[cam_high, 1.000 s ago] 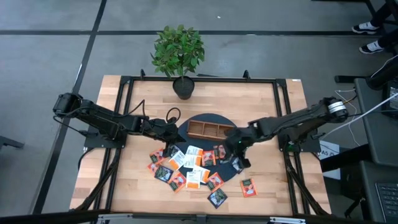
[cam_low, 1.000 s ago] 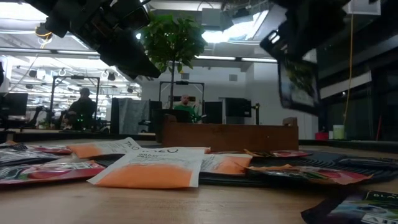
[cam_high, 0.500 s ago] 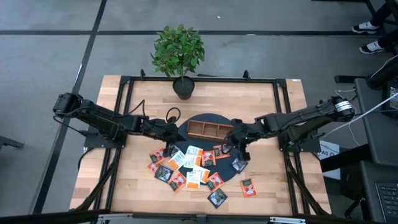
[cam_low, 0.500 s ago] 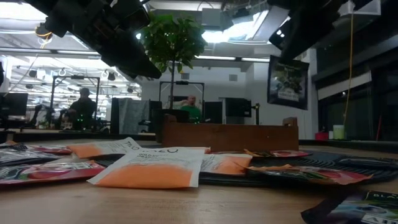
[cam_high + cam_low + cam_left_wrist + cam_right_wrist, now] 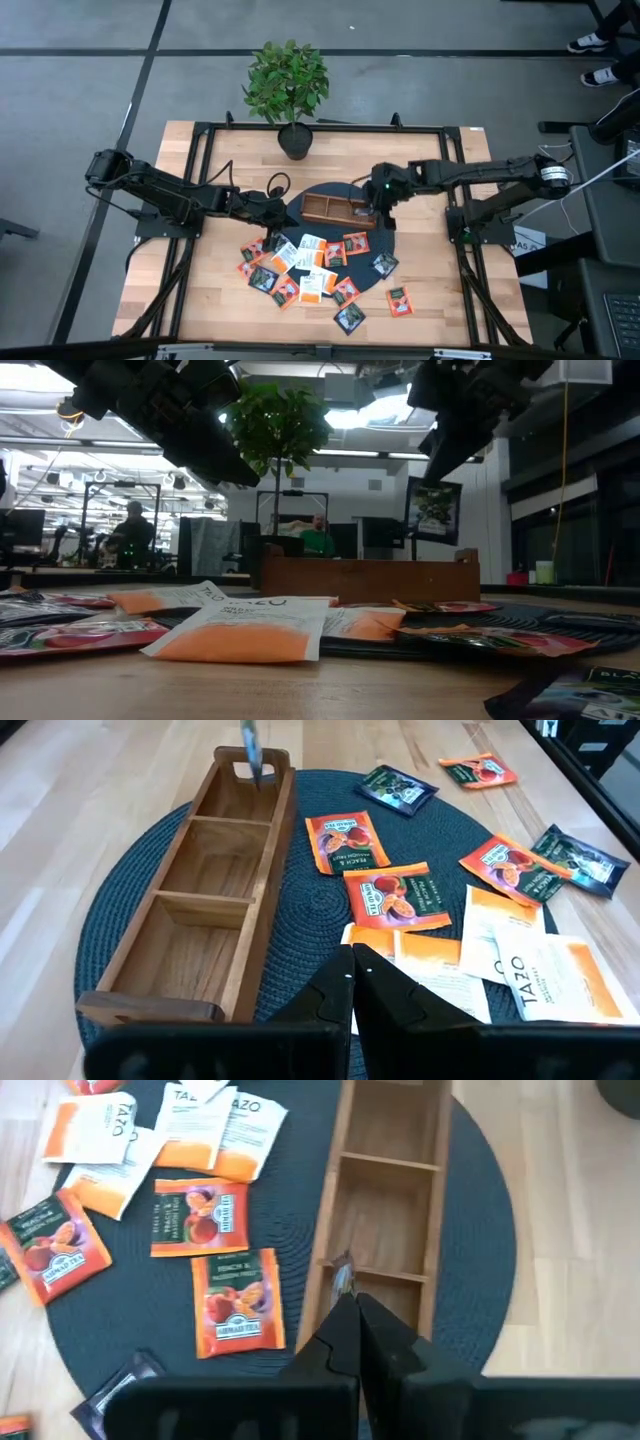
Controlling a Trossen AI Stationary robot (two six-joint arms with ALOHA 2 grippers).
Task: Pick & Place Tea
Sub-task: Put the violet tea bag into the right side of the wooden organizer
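Two arms reach over the table (image 5: 200,290). The right gripper (image 5: 377,203) hangs above the right end of the wooden tray (image 5: 340,209), its fingers pinched on a dark tea sachet (image 5: 434,511) that dangles upright over the tray's end compartment; the left wrist view shows the sachet edge-on above that end. The left gripper (image 5: 283,216) hovers just left of the tray with its fingers closed together on nothing. Many other sachets (image 5: 313,285), orange, white and dark, lie scattered on the round dark mat (image 5: 383,243) and the bare wood in front of it. A potted plant (image 5: 288,85) stands at the table's far edge.
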